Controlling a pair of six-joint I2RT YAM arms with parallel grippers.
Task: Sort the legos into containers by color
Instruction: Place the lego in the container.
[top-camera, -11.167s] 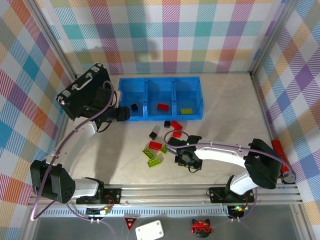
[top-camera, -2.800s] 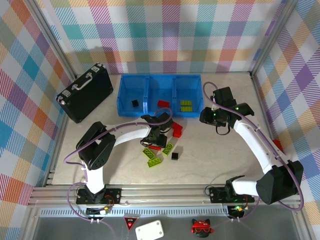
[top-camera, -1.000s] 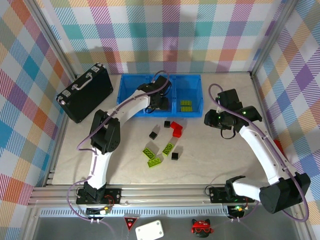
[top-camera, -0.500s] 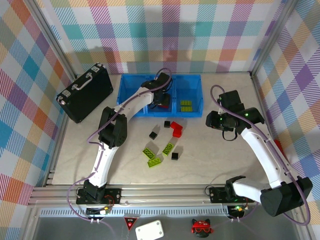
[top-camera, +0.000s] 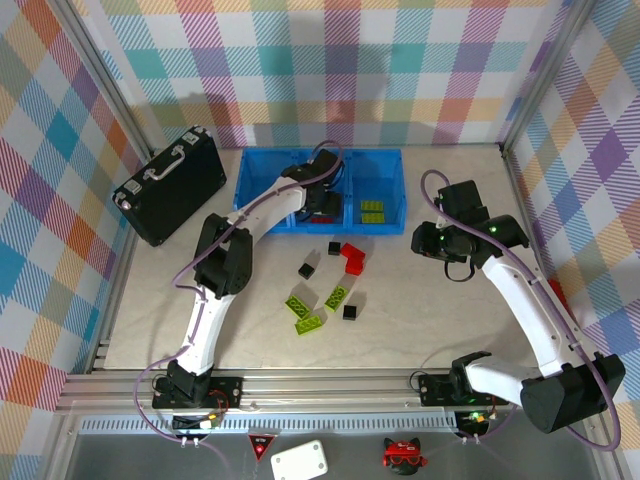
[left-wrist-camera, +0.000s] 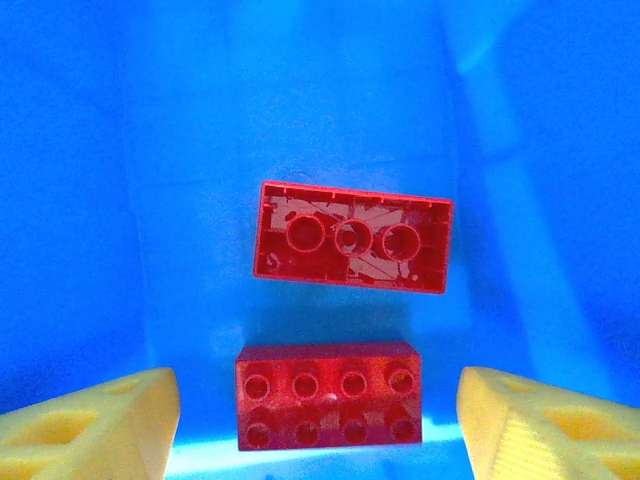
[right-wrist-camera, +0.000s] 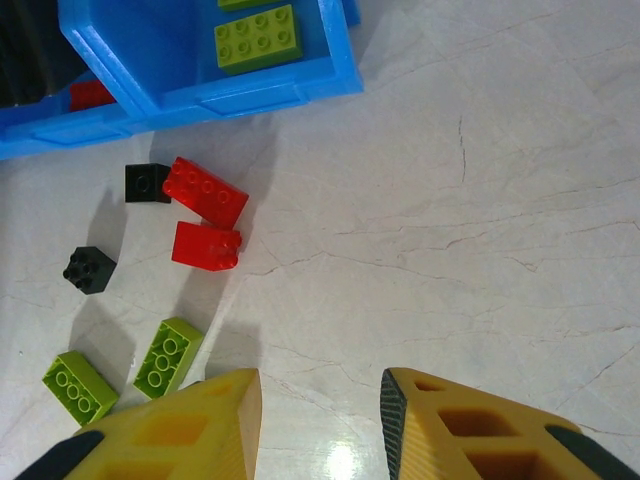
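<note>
Because red goes with red, the left pincer (left-wrist-camera: 315, 410) hangs spread wide over the middle box of the blue tray (top-camera: 262, 237), where two red bricks (left-wrist-camera: 350, 250) lie, while other bricks (top-camera: 337, 297) wait on the surface (top-camera: 440, 320).

light: bright, overhead | shadows: soft | glare: sheen on table (right-wrist-camera: 480, 230) (right wrist view) | focus: sharp
</note>
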